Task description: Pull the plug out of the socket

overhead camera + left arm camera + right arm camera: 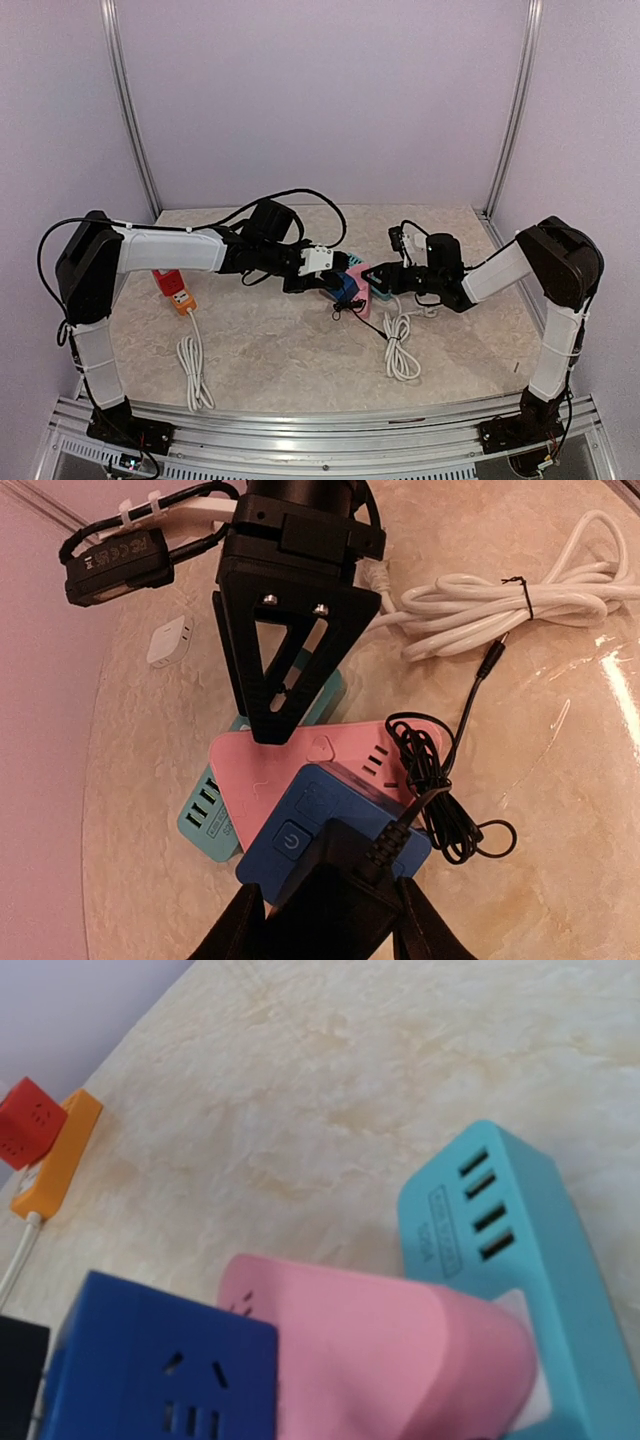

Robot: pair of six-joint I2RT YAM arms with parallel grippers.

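Evidently the left gripper [335, 905] is straddling the black plug [345, 858], which is sitting seated in the blue cube socket [300, 825]. One finger is lying along each side so a pull can draw it straight out, and they are already clamping it. Just beyond the blue cube socket, the right gripper [272, 725] is resting its tip on the pink socket [300, 765], probably pinning the cluster down against that pull, though its own grasp is unclear.
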